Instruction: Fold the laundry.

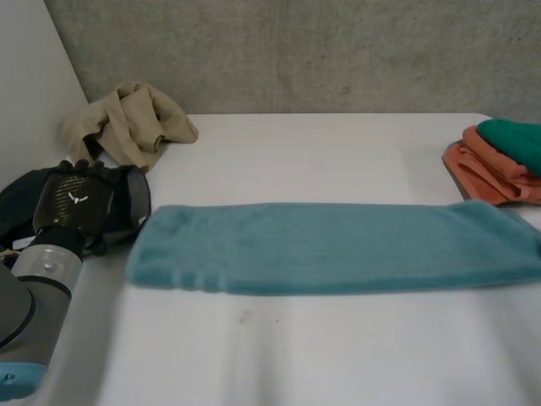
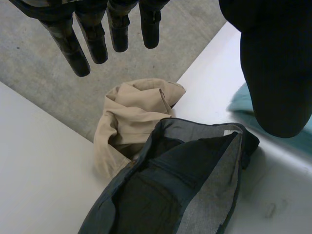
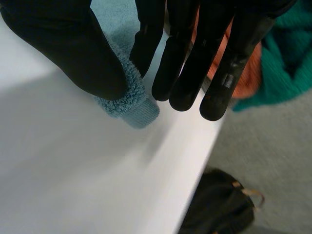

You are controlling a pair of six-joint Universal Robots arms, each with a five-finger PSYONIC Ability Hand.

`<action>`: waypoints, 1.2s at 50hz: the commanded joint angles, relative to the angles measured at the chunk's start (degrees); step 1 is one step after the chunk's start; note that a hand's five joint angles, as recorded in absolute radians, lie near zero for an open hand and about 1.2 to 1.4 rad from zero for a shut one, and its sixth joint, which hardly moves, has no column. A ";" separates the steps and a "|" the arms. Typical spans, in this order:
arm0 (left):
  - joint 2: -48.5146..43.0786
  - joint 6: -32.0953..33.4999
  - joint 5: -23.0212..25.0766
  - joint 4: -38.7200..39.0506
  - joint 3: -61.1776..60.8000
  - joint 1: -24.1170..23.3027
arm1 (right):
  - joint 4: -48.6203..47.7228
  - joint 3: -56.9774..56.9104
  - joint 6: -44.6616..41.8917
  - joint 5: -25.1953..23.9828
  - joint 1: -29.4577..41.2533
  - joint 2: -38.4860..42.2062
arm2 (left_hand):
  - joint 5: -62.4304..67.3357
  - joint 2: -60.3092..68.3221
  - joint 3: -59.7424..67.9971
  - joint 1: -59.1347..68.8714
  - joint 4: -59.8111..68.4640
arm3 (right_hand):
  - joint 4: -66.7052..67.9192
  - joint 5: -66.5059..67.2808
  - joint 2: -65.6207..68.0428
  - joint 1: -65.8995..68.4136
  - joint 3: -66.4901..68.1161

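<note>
Spanning the frame's middle, the teal towel (image 1: 338,247) is laid flat as a folded strip. Its end corner is pinched by the right hand (image 3: 204,48), thumb against fingers. The left hand (image 1: 76,199), mid-left, is held straight-fingered above dark jeans (image 2: 180,185).

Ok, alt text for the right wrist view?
The right hand pinches a corner of the teal towel between thumb and finger at the edge of the white table. An orange cloth and a green cloth lie beyond the hand.
</note>
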 commanded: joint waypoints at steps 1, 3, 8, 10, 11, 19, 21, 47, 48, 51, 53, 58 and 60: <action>0.10 0.00 -0.09 0.00 -0.17 -0.09 | 1.31 -3.74 -5.23 1.17 -5.02 -0.23 | -1.81 -0.75 -1.19 -0.95 -0.88 | 11.90 14.02 13.01 26.33 12.43; 0.10 0.00 -0.09 0.00 -0.17 0.00 | 1.40 -5.06 -5.40 1.26 -5.46 -0.49 | -1.81 -0.75 -1.19 -0.96 -0.88 | 11.90 14.02 13.01 26.33 12.43; 0.36 0.00 -0.09 0.00 -0.17 0.00 | 1.84 -5.51 -5.06 1.09 -4.23 -4.61 | -1.98 -0.92 -1.36 -1.12 -1.04 | 11.90 14.02 13.01 26.33 12.43; 0.45 0.00 -0.09 0.00 -0.17 0.00 | 1.75 -5.15 -4.27 0.47 -0.83 -7.50 | -1.98 -0.92 -1.36 -1.12 -1.04 | 11.90 14.02 13.01 26.33 12.43; 0.54 0.00 -0.18 0.00 -0.17 0.00 | 1.40 -5.24 -3.74 0.30 1.37 -8.22 | -1.98 -0.92 -1.36 -1.12 -1.04 | 11.90 14.02 13.01 26.33 12.43; 0.98 0.00 -0.27 0.00 -0.34 -0.09 | -1.06 -8.75 1.36 1.00 22.73 -12.00 | -1.81 -0.75 -1.19 -0.95 -0.88 | 11.90 14.02 13.01 26.33 12.43; 1.15 0.00 -0.36 0.00 -0.34 0.00 | -1.24 -10.68 1.80 1.35 30.28 -11.22 | -1.98 -0.91 -1.35 -1.12 -1.04 | 11.90 14.02 13.01 26.33 12.43; 2.03 0.00 -0.44 0.44 0.01 -0.18 | -3.08 -35.73 -1.10 7.24 78.12 21.48 | -2.32 -1.25 -1.69 -1.46 -1.38 | 11.90 14.02 13.01 26.33 12.43; 2.03 0.00 -0.44 0.53 0.10 -0.18 | -3.34 -36.61 -0.92 7.15 78.21 21.57 | -2.32 -1.25 -1.69 -1.46 -1.38 | 11.90 14.02 13.01 26.33 12.43; 2.12 -0.09 -0.53 0.70 0.89 -0.53 | -4.31 -40.91 -0.05 7.41 78.21 22.18 | -2.32 -1.25 -1.69 -1.46 -1.38 | 11.90 14.02 13.01 26.33 12.43; 2.21 -0.17 -0.62 0.70 1.15 -0.70 | -4.40 -44.42 1.00 7.59 78.12 23.15 | -2.32 -1.25 -1.69 -1.46 -1.38 | 11.90 14.02 13.01 26.33 12.43; 2.91 -1.23 -0.62 0.70 0.89 -0.79 | -4.05 -47.52 3.64 7.59 78.21 25.00 | -2.32 -1.25 -1.69 -1.46 -1.38 | 11.90 14.02 13.01 26.33 12.43; 3.09 -1.49 -0.62 0.70 0.71 -0.79 | -3.87 -47.17 4.35 7.07 78.21 25.26 | -2.32 -1.25 -1.69 -1.46 -1.38 | 11.90 14.02 13.01 26.33 12.43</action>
